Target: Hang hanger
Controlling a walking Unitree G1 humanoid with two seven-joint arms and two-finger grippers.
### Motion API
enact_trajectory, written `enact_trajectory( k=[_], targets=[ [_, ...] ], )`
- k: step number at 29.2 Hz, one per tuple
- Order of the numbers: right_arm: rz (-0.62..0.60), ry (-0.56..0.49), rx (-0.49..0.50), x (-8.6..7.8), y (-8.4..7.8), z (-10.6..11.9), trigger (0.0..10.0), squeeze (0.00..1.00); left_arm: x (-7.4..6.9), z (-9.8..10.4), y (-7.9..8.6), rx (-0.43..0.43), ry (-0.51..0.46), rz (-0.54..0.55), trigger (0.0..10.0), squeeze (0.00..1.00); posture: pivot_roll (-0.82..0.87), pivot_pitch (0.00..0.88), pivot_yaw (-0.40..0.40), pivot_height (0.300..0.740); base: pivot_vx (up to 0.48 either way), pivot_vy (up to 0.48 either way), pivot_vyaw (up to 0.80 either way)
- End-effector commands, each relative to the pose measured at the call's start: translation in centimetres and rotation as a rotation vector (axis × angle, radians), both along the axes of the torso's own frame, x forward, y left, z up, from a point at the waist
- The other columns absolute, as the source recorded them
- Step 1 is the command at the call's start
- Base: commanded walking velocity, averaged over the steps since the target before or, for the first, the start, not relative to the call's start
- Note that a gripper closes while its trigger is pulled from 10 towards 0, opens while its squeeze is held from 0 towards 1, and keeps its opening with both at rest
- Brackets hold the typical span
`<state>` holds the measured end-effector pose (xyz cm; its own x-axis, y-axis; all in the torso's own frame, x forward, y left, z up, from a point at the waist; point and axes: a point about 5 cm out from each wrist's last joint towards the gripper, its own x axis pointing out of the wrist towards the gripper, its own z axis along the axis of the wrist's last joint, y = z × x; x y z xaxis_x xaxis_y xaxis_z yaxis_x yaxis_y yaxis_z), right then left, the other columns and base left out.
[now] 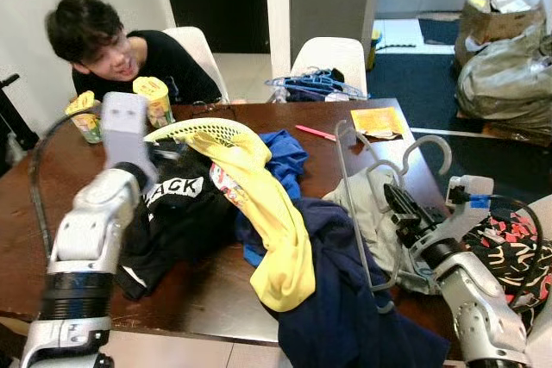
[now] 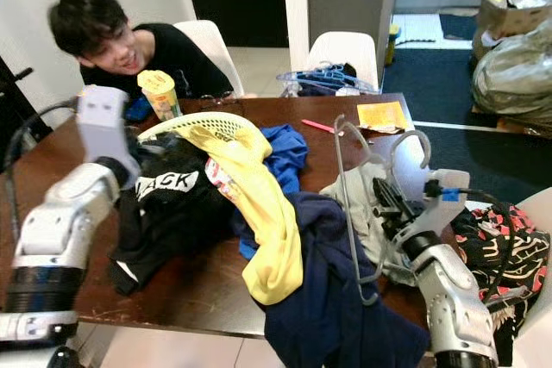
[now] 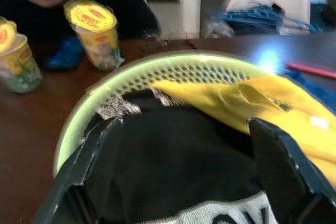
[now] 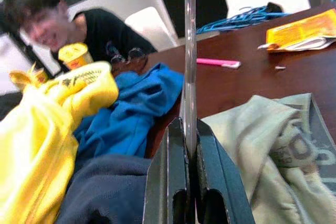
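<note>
I hold the grey wire hanger (image 1: 360, 213) clamped in my right pincer (image 4: 190, 145), upright above the counter (image 1: 207, 295). My left pincer (image 3: 184, 145) gapes over black clothing (image 1: 177, 213). Advice: keep the hook vertical, avoid snagging garments.

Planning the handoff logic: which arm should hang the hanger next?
Right. The right claw is shut on the grey hanger, held upright over the clothes. The left claw is open over the black garment in the basket.

Both silver arms have black ribbed rings and black cables, the right tool (image 1: 398, 204) has long black fingers and a blue connector.
</note>
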<state>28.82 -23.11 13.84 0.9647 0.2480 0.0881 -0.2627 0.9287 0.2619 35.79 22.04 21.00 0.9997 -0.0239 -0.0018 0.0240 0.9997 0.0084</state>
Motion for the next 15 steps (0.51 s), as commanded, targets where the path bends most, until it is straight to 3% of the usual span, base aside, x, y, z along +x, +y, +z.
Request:
enact_trajectory(
  k=[1, 2, 4, 7, 10, 15],
  targets=[
    [0.024, 0.025, -0.005, -0.6, 0.1, -0.1, 10.0, 0.00, 0.8, 0.5, 2.2, 0.042, -0.008, 0.037, 10.0, 0.00, -0.06, 0.098, 0.062, 0.740, 0.000, 0.000, 0.00],
    [0.024, 0.025, -0.005, -0.6, 0.1, -0.1, 10.0, 0.00, 0.8, 0.5, 2.2, 0.042, -0.008, 0.037, 10.0, 0.00, -0.06, 0.098, 0.062, 0.740, 0.000, 0.000, 0.00],
    [0.020, 0.021, 0.001, -1.1, -0.2, 0.5, 10.0, 0.00, 1.4, 0.8, 3.6, 0.121, -0.004, 0.054, 10.0, 0.00, -0.07, 0.127, 0.055, 0.740, 0.000, 0.000, 0.00],
    [0.022, 0.020, -0.006, -1.6, -0.3, 0.8, 10.0, 0.00, 1.5, 1.2, 4.0, 0.193, -0.022, 0.039, 10.0, 0.00, -0.08, 0.144, 0.049, 0.740, 0.000, 0.000, 0.00],
    [0.026, 0.023, -0.011, -2.0, -0.6, 1.2, 10.0, 0.00, 1.8, 1.5, 4.0, 0.262, -0.034, 0.003, 10.0, 0.00, -0.07, 0.198, 0.042, 0.740, 0.000, 0.000, 0.00],
    [0.028, 0.030, -0.015, -2.3, -0.7, 1.6, 10.0, 0.00, 2.1, 1.6, 3.5, 0.312, -0.059, -0.068, 10.0, 0.00, -0.10, 0.194, 0.036, 0.740, 0.000, 0.000, 0.00]
  ],
)
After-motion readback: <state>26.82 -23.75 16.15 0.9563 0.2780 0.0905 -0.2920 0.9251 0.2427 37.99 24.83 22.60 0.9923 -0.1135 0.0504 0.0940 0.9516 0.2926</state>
